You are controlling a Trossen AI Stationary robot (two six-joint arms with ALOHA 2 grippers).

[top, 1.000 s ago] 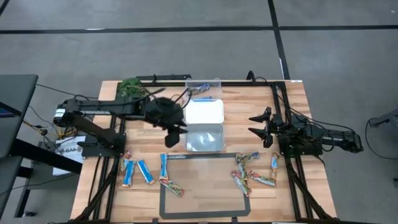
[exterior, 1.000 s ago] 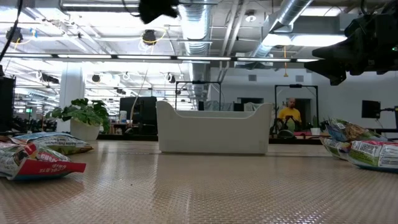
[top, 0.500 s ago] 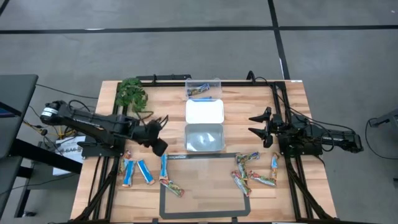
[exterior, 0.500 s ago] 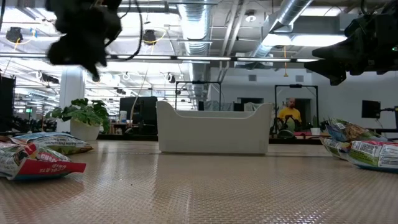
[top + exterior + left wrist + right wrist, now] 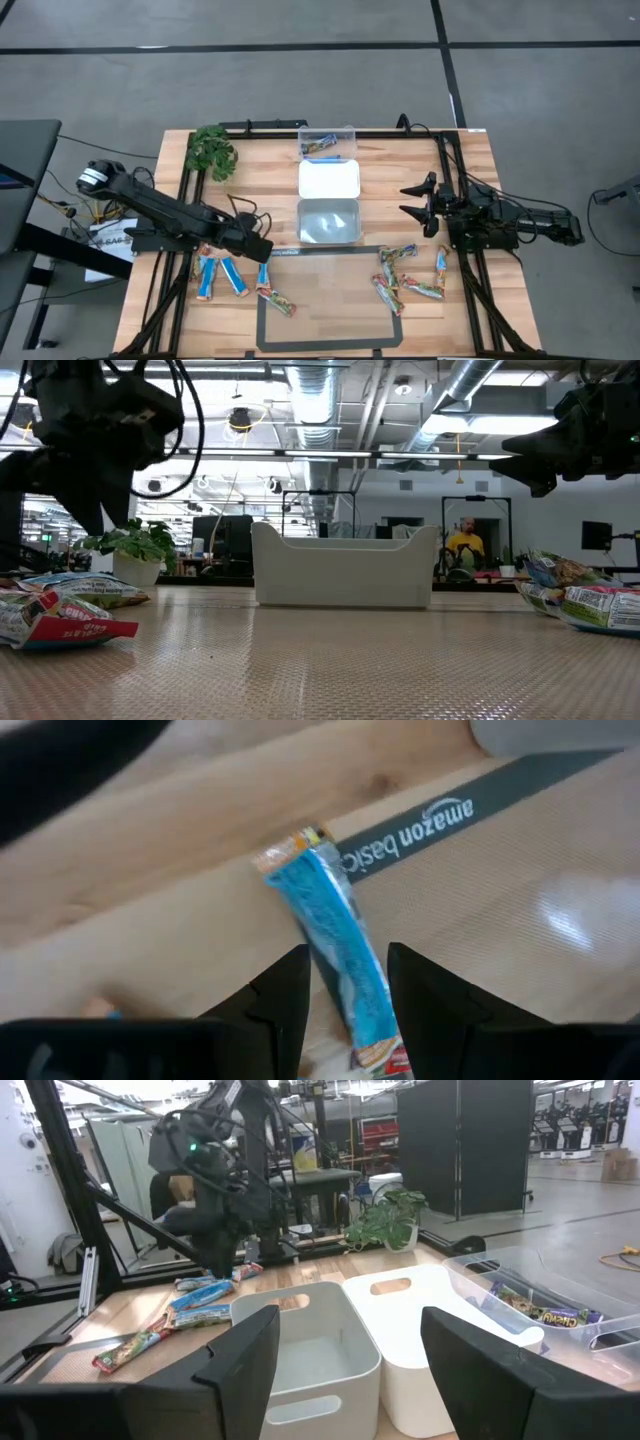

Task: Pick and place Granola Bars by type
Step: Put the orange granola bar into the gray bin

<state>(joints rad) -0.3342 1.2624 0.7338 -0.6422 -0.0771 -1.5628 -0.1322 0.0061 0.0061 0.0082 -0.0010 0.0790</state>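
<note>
A big, bright workshop room.
The wooden desk (image 5: pixel 180 320) stands on a grey floor (image 5: pixel 300 70) with dark lines. Shiny pipes (image 5: pixel 470 390) and lamps hang from the ceiling (image 5: pixel 330 380). Far back, a person in yellow (image 5: pixel 466 546) stands near a potted plant (image 5: pixel 135 550).

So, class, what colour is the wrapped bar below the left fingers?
Bright blue wrapped bar, clearest in the left wrist view.

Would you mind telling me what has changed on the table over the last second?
The left gripper swung from just left of the white tubs toward the table's front and now hovers above a blue granola bar, fingers open. The right gripper, tubs and other bars stayed put.
</note>
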